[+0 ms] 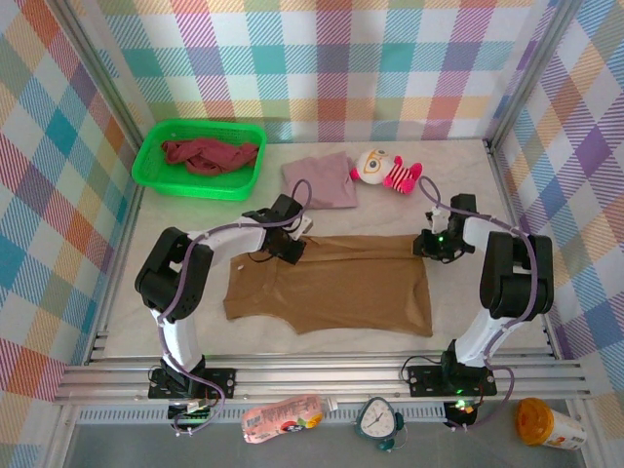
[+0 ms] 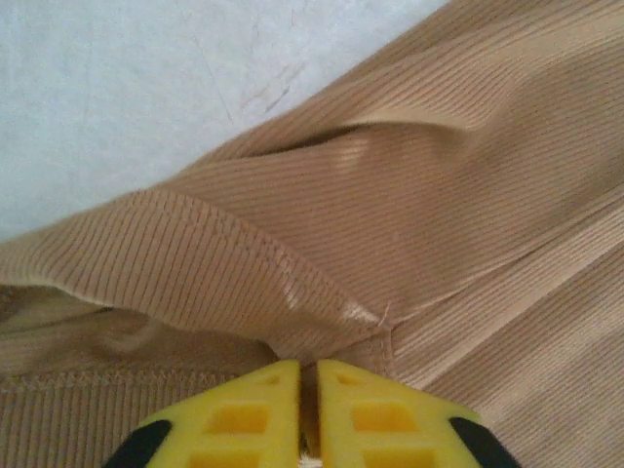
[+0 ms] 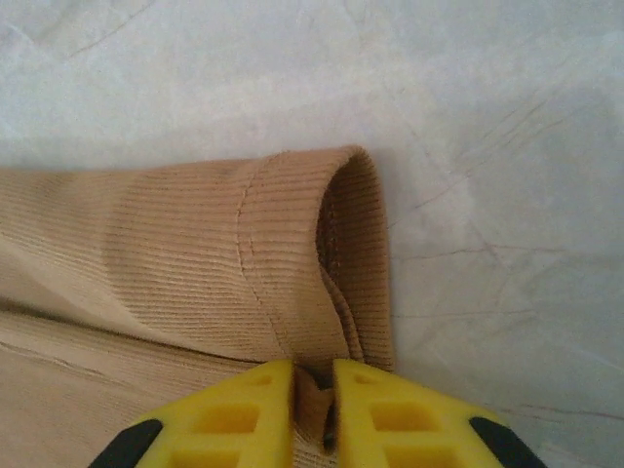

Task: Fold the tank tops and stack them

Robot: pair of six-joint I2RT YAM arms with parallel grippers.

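The tan-brown tank top (image 1: 331, 288) lies spread across the table's middle, its far edge folded over toward the near side. My left gripper (image 1: 290, 246) pinches that fold at its left end, and in the left wrist view ribbed tan cloth (image 2: 390, 214) is squeezed between the yellow jaws of the gripper (image 2: 308, 375). At the fold's right end my right gripper (image 1: 429, 244) has the hem of the tan cloth (image 3: 195, 244) tucked between the barely parted jaws (image 3: 314, 375). A mauve-pink tank top (image 1: 320, 180) lies folded behind. The maroon tank top (image 1: 208, 154) is bunched in the green basket (image 1: 195, 190).
A pink-and-white striped plush toy (image 1: 383, 169) lies at the back, right of the mauve top. Checked walls close in the table on three sides. Below the front rail lie a pink pouch (image 1: 283, 417), a small clock (image 1: 378, 419) and an orange container (image 1: 546, 424).
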